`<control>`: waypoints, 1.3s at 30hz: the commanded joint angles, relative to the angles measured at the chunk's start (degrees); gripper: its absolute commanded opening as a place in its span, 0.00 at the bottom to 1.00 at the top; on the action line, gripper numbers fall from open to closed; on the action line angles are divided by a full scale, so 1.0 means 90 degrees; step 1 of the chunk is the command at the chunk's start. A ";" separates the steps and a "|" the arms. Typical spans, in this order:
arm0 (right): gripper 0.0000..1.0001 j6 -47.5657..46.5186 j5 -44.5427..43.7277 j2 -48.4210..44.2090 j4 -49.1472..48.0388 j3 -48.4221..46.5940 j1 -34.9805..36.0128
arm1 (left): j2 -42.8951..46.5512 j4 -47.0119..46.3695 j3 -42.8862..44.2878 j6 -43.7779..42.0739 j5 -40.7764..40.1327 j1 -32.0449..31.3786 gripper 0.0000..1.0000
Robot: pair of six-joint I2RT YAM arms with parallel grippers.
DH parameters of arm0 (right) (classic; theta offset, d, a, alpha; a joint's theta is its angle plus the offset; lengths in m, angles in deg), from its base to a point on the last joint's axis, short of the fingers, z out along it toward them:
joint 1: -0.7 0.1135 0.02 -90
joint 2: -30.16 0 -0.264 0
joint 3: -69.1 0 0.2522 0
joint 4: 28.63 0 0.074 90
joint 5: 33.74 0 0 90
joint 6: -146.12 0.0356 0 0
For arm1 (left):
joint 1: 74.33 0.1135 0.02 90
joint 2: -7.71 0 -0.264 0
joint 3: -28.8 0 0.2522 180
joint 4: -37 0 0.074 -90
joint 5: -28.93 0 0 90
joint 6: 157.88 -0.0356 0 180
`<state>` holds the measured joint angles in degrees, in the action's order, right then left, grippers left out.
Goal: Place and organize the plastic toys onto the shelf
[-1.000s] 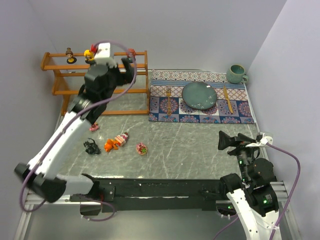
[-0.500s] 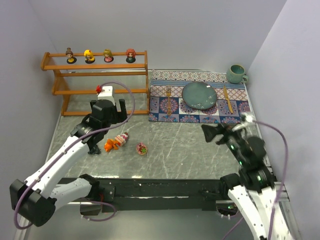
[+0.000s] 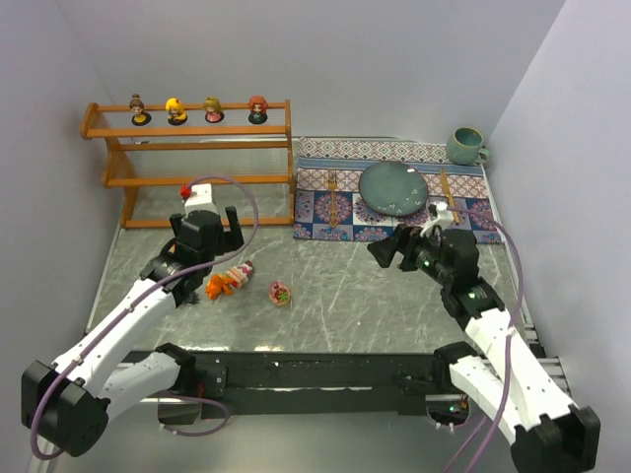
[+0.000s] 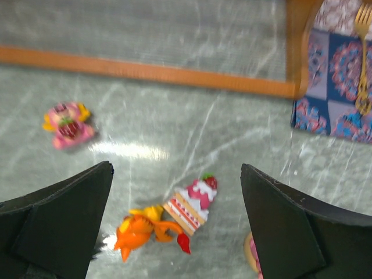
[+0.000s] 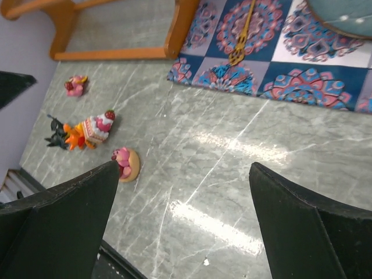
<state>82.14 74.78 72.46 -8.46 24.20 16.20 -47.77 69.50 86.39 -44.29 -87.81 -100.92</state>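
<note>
The shelf (image 3: pixel 187 148) stands at the back left, and several big-headed dolls (image 3: pixel 213 108) line its top tier. Other plastic toys lie on the table. They are an orange creature (image 4: pixel 142 229), a strawberry cake piece (image 4: pixel 192 203), a pink and yellow figure (image 4: pixel 67 123) and a pink round one (image 5: pixel 126 163). A dark creature (image 5: pixel 56 135) lies beside the orange one. My left gripper (image 4: pixel 175 168) hangs open and empty above the orange creature and the cake. My right gripper (image 3: pixel 383 253) is open and empty over the middle of the table, to the right of the pink round toy.
A patterned placemat (image 3: pixel 473 217) at the back right carries a teal plate (image 3: pixel 393 187), a fork (image 3: pixel 332 197) and a knife (image 3: pixel 449 195). A teal mug (image 3: pixel 465 146) stands behind it. Walls close in on the left and the right.
My left arm has come down from the shelf's top tier to low over the toys on the table. My right arm has swung forward and left from the near right corner.
</note>
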 commanded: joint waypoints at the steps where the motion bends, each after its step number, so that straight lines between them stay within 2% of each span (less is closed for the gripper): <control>1: 1.00 -0.0079 0.0529 0.0523 -0.0691 -0.0116 0.0005 | 0.0315 -0.0539 -0.0465 0.0328 0.0500 0.0005 0.97; 6: 1.00 0.0330 0.1719 0.1490 -0.2009 0.0315 0.0015 | 0.0364 -0.0638 -0.0642 0.0259 0.0452 -0.0024 0.97; 8: 1.00 0.0760 0.1944 0.1588 -0.1944 0.0305 0.0064 | 0.0286 -0.0530 -0.0681 0.0376 0.0617 -0.0044 0.97; 11: 1.00 0.0859 0.1771 0.1385 -0.1477 0.0140 0.0298 | 0.0120 -0.0199 -0.0447 0.0591 0.1008 -0.0053 0.97; 15: 1.00 0.0450 0.0961 0.1130 -0.0024 -0.0377 0.0571 | -0.0415 0.0960 0.0235 0.1233 0.0843 -0.0141 0.97; 17: 1.00 0.0351 0.0891 0.1052 0.0321 -0.0525 0.0601 | -0.0728 0.1246 0.0421 0.1575 0.0745 -0.0287 0.97; 20: 1.00 0.0234 0.0949 0.0906 0.0722 -0.0428 0.0630 | -0.1138 0.1813 0.0871 0.2083 0.0287 -0.0881 0.97; 22: 1.00 0.0282 0.0882 0.0721 0.0733 -0.0204 0.0679 | -0.1363 0.2193 0.1164 0.2406 -0.0093 -0.1555 0.97; 24: 1.00 0.0341 0.0803 0.0583 0.0684 -0.0057 0.0767 | -0.1627 0.2244 0.1262 0.2671 -0.0124 -0.2101 0.97; 28: 1.00 0.0293 0.0453 0.0320 0.0732 0.0168 0.0845 | -0.1706 0.1814 0.0979 0.2768 0.0109 -0.2495 0.98; 31: 1.00 0.0244 0.0130 0.0290 0.0898 0.0159 0.0836 | -0.1774 0.2037 0.1057 0.3693 0.0159 -0.2621 0.99; 32: 1.00 0.0215 0.0110 0.0290 0.0918 0.0168 0.0845 | -0.1910 0.2300 0.1173 0.4335 0.0101 -0.2757 0.99; 36: 1.00 0.0312 0.0041 0.0270 0.0879 0.0344 0.0845 | -0.2564 0.3150 0.1710 0.5667 -0.0279 -0.3236 1.00; 39: 1.00 0.0332 0.0207 0.0212 0.0869 0.0393 0.0855 | -0.3189 0.4019 0.2160 0.6653 -0.0661 -0.3539 0.93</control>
<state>85.09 76.79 75.54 -0.17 26.91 23.44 -71.64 94.90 100.60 0.06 -88.46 -129.69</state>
